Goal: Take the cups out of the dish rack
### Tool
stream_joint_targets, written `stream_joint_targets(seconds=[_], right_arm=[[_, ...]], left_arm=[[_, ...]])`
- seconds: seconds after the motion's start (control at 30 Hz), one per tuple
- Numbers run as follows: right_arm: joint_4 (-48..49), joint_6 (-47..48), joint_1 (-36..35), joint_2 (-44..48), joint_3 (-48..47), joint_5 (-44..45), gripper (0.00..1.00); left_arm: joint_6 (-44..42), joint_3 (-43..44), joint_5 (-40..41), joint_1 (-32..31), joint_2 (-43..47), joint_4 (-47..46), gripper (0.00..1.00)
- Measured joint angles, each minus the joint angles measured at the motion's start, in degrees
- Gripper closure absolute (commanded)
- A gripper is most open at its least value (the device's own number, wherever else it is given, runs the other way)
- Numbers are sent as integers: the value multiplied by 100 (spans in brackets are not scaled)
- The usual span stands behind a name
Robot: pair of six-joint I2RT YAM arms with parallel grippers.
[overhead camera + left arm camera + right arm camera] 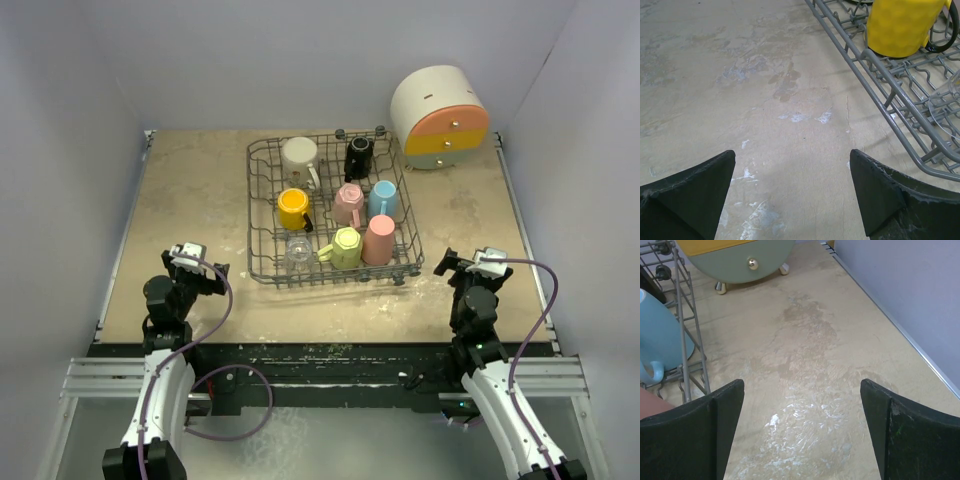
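The dark grey wire dish rack [262, 215] stands mid-table and holds several cups: cream [299, 156], black [358, 157], orange-yellow [293, 208], pink [349, 204], light blue [383, 198], salmon [379, 239], yellow-green [345, 247] and clear glass [298, 252]. My left gripper [196, 272] is open and empty, left of the rack's near corner. My right gripper [466, 268] is open and empty, right of the rack. The left wrist view shows the orange-yellow cup [902, 25] inside the rack [890, 95]. The right wrist view shows the light blue cup [657, 335].
A round white container with orange, yellow and green drawers [440, 118] stands at the back right; its green drawer [740, 260] shows in the right wrist view. White walls enclose the table on three sides. The tabletop is scuffed with white marks.
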State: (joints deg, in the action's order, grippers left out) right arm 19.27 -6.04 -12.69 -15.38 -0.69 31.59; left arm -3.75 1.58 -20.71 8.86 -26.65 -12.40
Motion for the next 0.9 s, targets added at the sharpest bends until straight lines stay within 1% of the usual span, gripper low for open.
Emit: stream_joint_targets(seconds=[0.5,0.57,0.63,0.7,0.73,0.8,0.87,0.9], right_arm=[[22,2,0,0,0,26,0],[20,13,0,4,-2,22,0],[-4,83,0,28,-11,-31,0],[-181,149,0,39,-133,-105,0],[-308,162,0,-9,-284,-111,0],[-584,164,0,-232,-804,-87,0],[-802,155,0,-549,-1521,-11,0],[-831,122,0,-706,-1873,52,0]], left_arm=[[4,2,2,0,17,15,1],[4,96,-9,0,52,184,1],[-26,448,-57,0,-149,492,1],[-63,1113,-131,0,-654,837,1],[-107,1580,-173,0,-1019,1034,1],[-190,2514,-262,0,-1727,1394,1],[-286,3543,-391,0,-2459,1882,1],[-330,3923,-461,0,-2706,2109,1]])
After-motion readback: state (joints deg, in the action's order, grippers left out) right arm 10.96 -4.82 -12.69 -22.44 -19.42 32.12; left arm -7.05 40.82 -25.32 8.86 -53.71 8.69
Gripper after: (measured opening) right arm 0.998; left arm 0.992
